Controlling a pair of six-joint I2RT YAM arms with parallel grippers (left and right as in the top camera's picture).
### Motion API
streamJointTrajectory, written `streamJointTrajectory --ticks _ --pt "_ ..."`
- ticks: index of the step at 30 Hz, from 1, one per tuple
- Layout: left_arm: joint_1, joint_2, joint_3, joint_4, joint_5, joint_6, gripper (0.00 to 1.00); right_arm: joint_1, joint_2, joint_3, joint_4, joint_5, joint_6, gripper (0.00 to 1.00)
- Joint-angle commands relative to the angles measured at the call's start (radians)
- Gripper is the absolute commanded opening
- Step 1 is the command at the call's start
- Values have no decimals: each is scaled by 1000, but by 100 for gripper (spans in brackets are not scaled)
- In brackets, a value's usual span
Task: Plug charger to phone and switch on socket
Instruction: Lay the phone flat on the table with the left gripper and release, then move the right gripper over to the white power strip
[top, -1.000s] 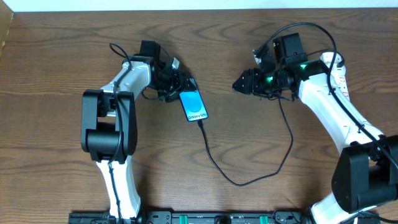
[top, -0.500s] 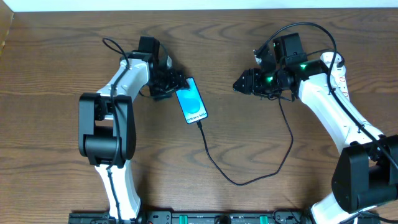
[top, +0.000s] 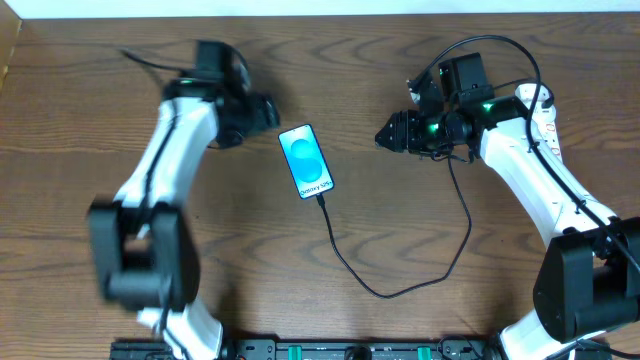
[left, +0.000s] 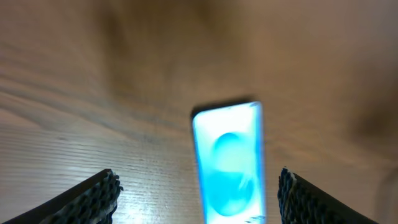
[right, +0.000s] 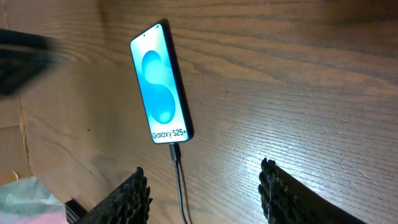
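Note:
The phone (top: 305, 160) lies flat on the wooden table with its blue-teal screen lit. It also shows in the left wrist view (left: 230, 162) and in the right wrist view (right: 160, 84). The black charger cable (top: 333, 240) is plugged into its lower end (right: 177, 168), loops toward the front and runs up under the right arm. My left gripper (top: 264, 112) is open and empty (left: 198, 183), up-left of the phone. My right gripper (top: 386, 135) is open and empty (right: 202, 177), right of the phone. The white socket (top: 545, 98) with red marks peeks out beside the right arm, mostly hidden.
The brown wooden table (top: 90, 120) fills the view. The cable loop reaches near the front edge at about the middle. A dark rail (top: 330, 350) runs along the front edge.
My left gripper has pulled away from the phone's upper end, up and to the left, and the left arm has swung. The phone shifted slightly. The right arm has not moved.

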Motion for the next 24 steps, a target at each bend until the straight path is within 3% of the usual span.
streamJointTrajectory --ticks 1,10,24 --pt "43 -196 15 6 -21 2 83 5 9 7 -3 1 -26 57" --pt "75 -429 15 5 -20 2 84 5 9 7 -3 1 -34 57" --pt "75 -453 15 5 -20 2 84 5 9 7 -38 -3 -61 58"
